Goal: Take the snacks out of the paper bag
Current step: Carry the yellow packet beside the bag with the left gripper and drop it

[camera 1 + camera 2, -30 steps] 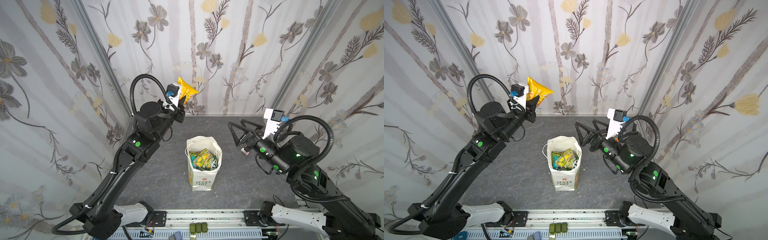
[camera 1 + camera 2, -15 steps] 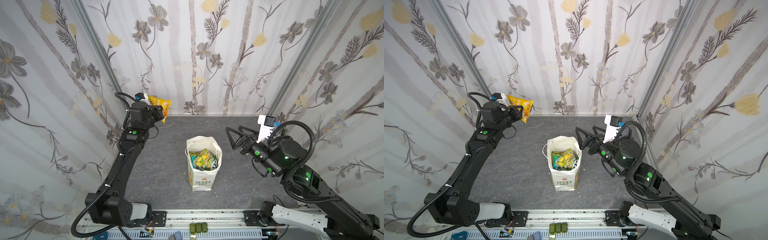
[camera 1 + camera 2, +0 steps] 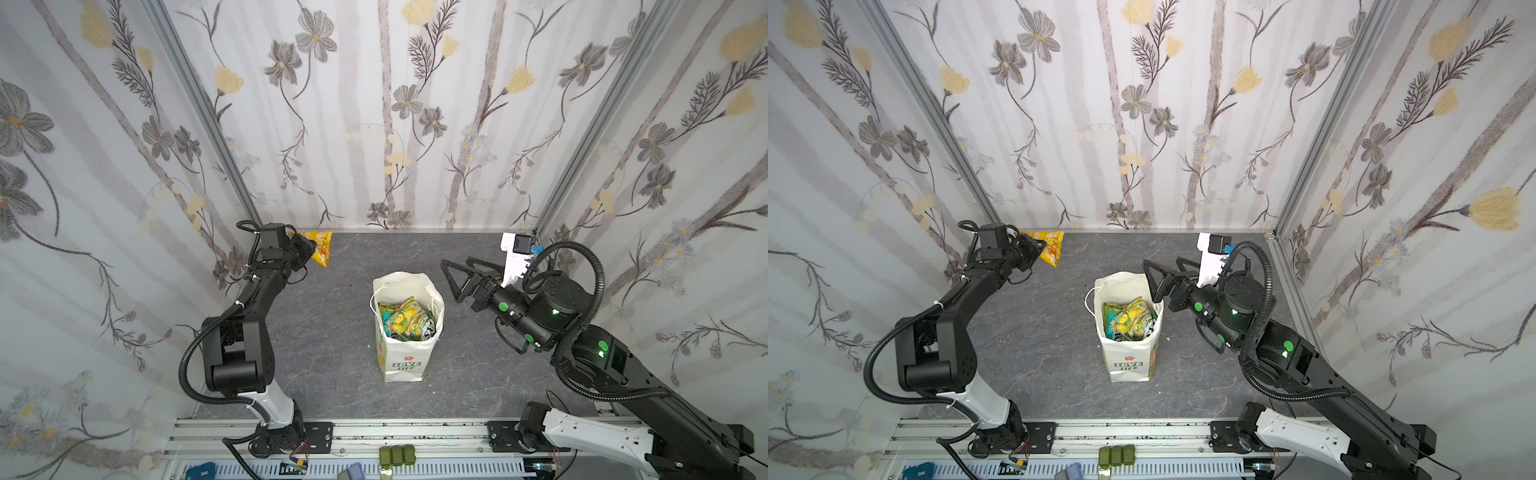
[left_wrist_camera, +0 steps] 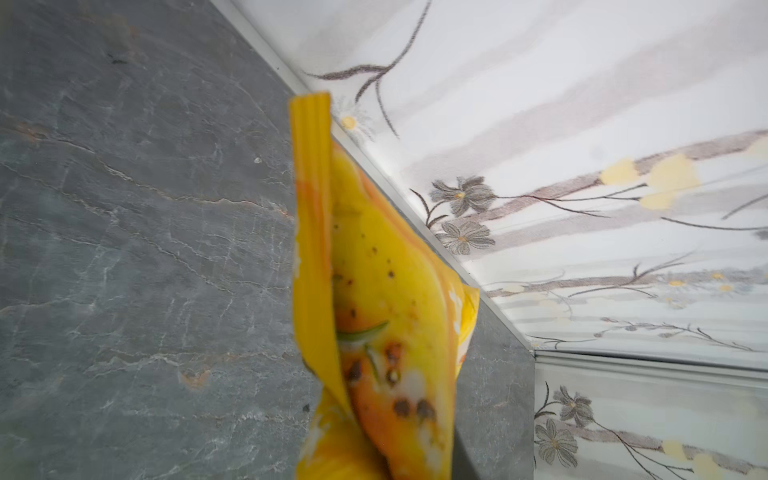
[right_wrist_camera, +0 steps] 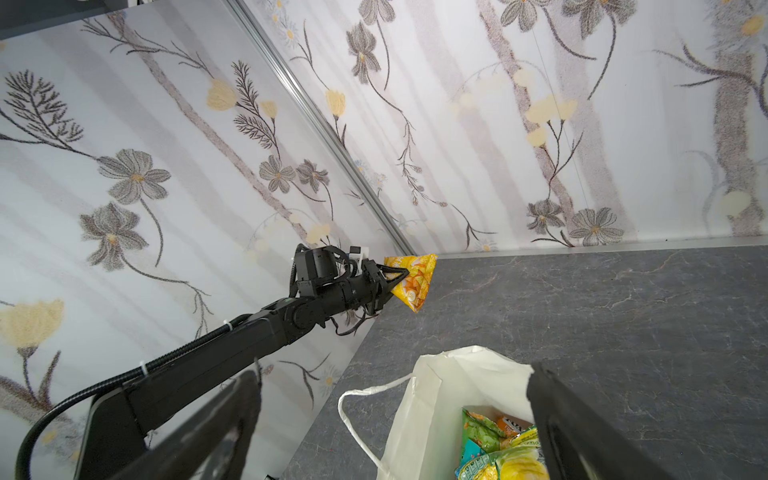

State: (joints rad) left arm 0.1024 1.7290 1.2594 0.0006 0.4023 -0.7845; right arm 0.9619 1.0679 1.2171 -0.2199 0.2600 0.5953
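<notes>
The white paper bag (image 3: 401, 365) (image 3: 1129, 365) stands upright mid-table, its mouth open. Inside lie several green, teal and yellow snacks (image 3: 405, 322) (image 3: 1127, 318) (image 5: 490, 449). My left gripper (image 3: 305, 249) (image 3: 1036, 249) is shut on an orange-yellow snack packet (image 3: 320, 249) (image 3: 1052, 247) (image 4: 374, 291) (image 5: 413, 278), held low over the table's far left corner by the wall. I cannot tell whether the packet touches the table. My right gripper (image 3: 453, 274) (image 3: 1156, 274) (image 5: 395, 386) is open and empty, just right of and above the bag's rim (image 5: 436, 407).
Flowered walls close in the grey slate table (image 3: 340, 332) on the left, back and right. A metal rail (image 3: 374, 432) with the arm bases runs along the front edge, with small green items (image 3: 397, 455) below it.
The left arm has swung the orange-yellow packet from high above the table down and left into the far left corner. The right gripper, still open, has come closer to the bag's mouth.
</notes>
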